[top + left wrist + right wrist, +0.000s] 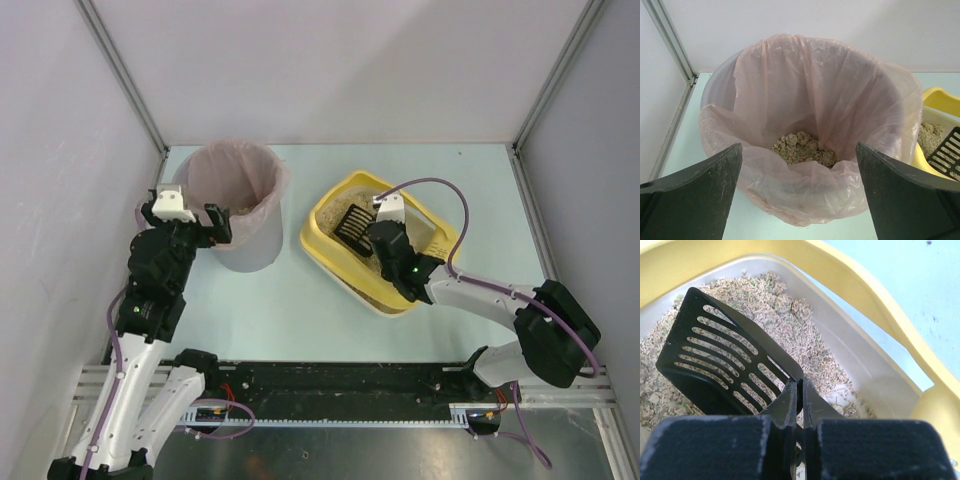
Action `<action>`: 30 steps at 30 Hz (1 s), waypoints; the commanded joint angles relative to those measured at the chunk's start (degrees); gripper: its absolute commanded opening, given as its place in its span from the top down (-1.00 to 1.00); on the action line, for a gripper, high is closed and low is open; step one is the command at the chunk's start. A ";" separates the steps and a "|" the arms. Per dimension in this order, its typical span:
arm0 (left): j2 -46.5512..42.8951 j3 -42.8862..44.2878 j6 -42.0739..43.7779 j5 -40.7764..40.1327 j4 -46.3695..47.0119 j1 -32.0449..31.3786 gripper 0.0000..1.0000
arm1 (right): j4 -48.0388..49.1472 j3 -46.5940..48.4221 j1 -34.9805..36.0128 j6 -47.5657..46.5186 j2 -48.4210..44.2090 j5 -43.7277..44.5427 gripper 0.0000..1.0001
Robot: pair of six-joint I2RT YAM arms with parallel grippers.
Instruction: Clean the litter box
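Observation:
The yellow litter box [318, 236] sits right of centre on the table, holding beige litter [785, 310]; its rim [880, 305] curves past in the right wrist view. A black slotted scoop [354, 228] lies tilted in the litter. My right gripper [373, 236] is shut on the scoop [715, 355] at its near end, the jaws [801, 387] pinching its thin edge. My left gripper [184, 220] stands wide open at the near side of the bin, fingers [695, 195] either side of the rim, touching nothing.
A grey round bin [240, 195] with a pink bag liner [805, 95] stands left of the litter box, with clumps of litter [802, 147] at its bottom. White walls with metal posts [120, 75] enclose the table on three sides.

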 commanded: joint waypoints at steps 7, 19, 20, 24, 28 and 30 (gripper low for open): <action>0.31 2.03 2.87 2.70 2.63 -1.48 -0.99 | 2.48 0.03 0.01 4.81 1.44 1.33 1.00; -1.00 0.45 3.31 1.91 2.63 -1.48 -0.99 | 3.35 -1.20 3.61 12.38 3.55 -0.17 1.00; -1.09 0.28 3.31 1.91 2.71 -1.48 -0.99 | 3.09 -1.20 4.40 12.99 3.56 0.88 1.00; -1.09 0.01 3.22 2.08 2.63 -1.48 -1.00 | 0.89 -1.11 5.11 17.64 3.73 2.73 1.00; -0.74 0.01 3.22 2.35 2.54 -1.48 -0.99 | 1.76 -1.20 5.29 17.57 4.17 3.96 1.00; -0.74 -0.07 3.31 2.78 2.54 -1.48 -0.99 | 4.30 -1.20 4.94 16.52 4.70 5.02 1.00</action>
